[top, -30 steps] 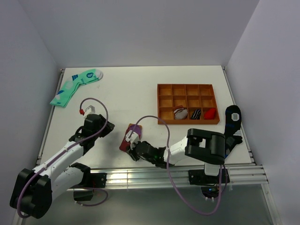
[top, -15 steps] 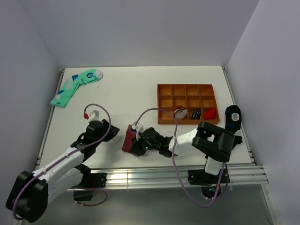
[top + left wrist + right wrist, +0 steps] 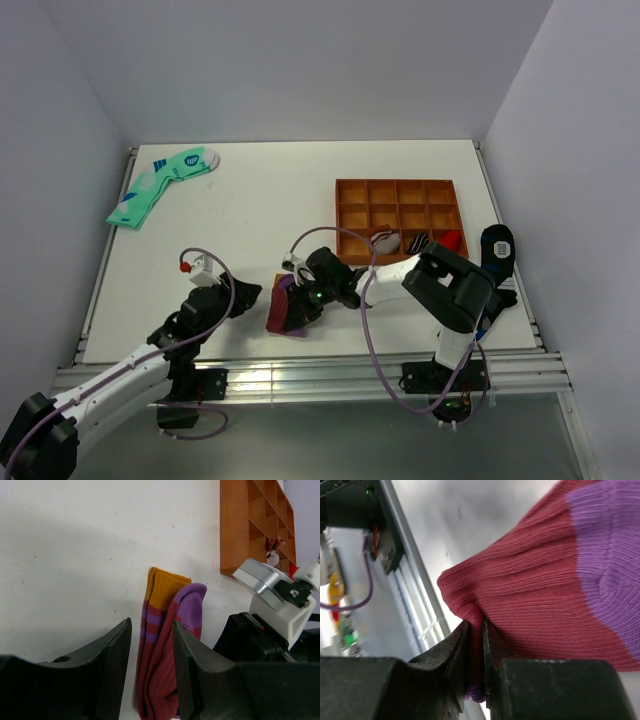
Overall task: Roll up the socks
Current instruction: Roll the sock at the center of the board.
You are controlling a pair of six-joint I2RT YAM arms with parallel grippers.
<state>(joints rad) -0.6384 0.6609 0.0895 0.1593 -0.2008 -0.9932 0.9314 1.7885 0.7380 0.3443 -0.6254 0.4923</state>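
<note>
Socks (image 3: 281, 316) are pinched at a fold by the right gripper (image 3: 475, 630), at the near edge of the worktop (image 3: 260, 210), roughly mid-width. Left gripper (image 3: 150, 630) is held spread just left of them, nothing gripped.

Top view looks down from the near edge; left wrist faces right, right wrist close, sharing socks (image 3: 281, 314).
</note>
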